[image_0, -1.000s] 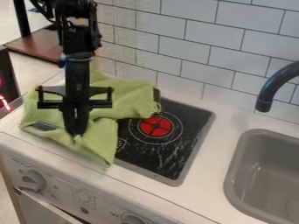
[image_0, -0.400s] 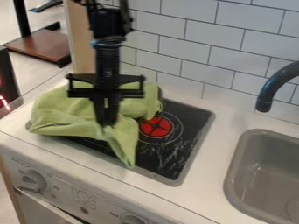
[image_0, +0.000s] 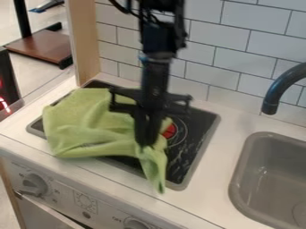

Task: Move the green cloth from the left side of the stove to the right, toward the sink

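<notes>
Camera view: the black two-finger tool (image_0: 145,142) pinches a green fabric cloth (image_0: 90,123), draped partly over the black glass stovetop (image_0: 186,150).

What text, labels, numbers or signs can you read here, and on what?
No text reads for certain.
Marks by the left knob: too small.
Marks by the lower knob: too small.
Line symbol on the front panel, between the knobs: no legible word.
Dark mark on the green cloth: can't tell if it's lettering.
Red lit marks, left edge: unreadable.
</notes>
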Controlling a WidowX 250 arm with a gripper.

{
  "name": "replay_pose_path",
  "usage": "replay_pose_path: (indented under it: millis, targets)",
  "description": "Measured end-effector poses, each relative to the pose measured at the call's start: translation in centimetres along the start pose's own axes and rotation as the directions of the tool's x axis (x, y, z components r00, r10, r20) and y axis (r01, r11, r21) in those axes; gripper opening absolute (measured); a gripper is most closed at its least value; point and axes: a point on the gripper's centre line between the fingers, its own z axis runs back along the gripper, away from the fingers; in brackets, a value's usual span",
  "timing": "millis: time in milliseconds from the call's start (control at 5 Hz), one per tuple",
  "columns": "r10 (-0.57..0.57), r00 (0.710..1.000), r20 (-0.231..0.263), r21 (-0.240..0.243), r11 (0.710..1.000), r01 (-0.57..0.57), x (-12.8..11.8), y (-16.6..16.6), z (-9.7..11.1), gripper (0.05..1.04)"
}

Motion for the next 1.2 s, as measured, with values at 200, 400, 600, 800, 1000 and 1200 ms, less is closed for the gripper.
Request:
replay_pose_path:
  millis: [200, 400, 600, 800, 1000, 1200]
  targets:
    - [-0.05, 0.999, 0.004, -0.057, 0.997, 0.05, 0.1, 2.2, -1.7, 0.094]
    - [-0.049, 0.999, 0.012, -0.101, 0.994, 0.05, -0.3, 2.4, -3.0, 0.258]
    - [-0.044, 0.999, 0.024, -0.109, 0.993, 0.046, -0.4, 2.4, -3.2, 0.531]
    - [-0.031, 0.998, 0.051, -0.089, 0.995, 0.035, -0.5, 2.2, -3.0, 0.823]
    - [-0.03, 0.996, 0.086, -0.069, 0.997, 0.036, -0.6, 1.6, -2.8, 1.02]
    - [-0.05, 0.996, 0.081, -0.033, 0.998, 0.052, -0.2, 1.4, -1.0, 1.007]
